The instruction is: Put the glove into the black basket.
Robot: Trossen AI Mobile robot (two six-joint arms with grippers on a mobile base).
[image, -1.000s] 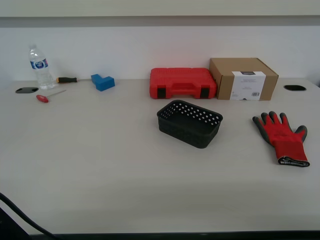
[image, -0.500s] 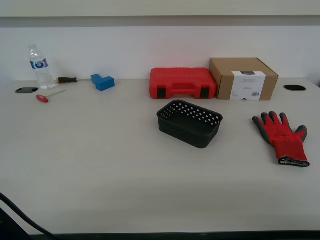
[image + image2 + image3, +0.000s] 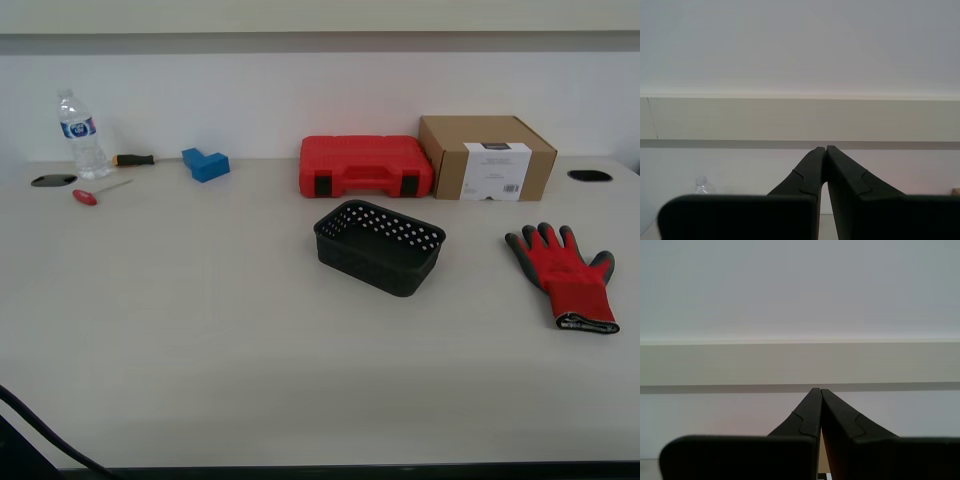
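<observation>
The red glove [image 3: 565,272] with dark grey fingers lies flat on the table at the exterior view's right, cuff toward the front. The black basket [image 3: 380,246] stands near the table's middle, to the left of the glove, with nothing showing inside it. Neither arm shows in the exterior view. My first gripper [image 3: 817,391] is shut and empty, pointing at the wall. My second gripper [image 3: 825,149] is shut and empty, also pointing at the wall above the table.
A red tool case [image 3: 365,166] and a cardboard box [image 3: 487,157] stand behind the basket. A water bottle [image 3: 78,135], two screwdrivers [image 3: 98,190] and a blue block [image 3: 205,163] lie at the back left. A black cable [image 3: 40,432] crosses the front left corner.
</observation>
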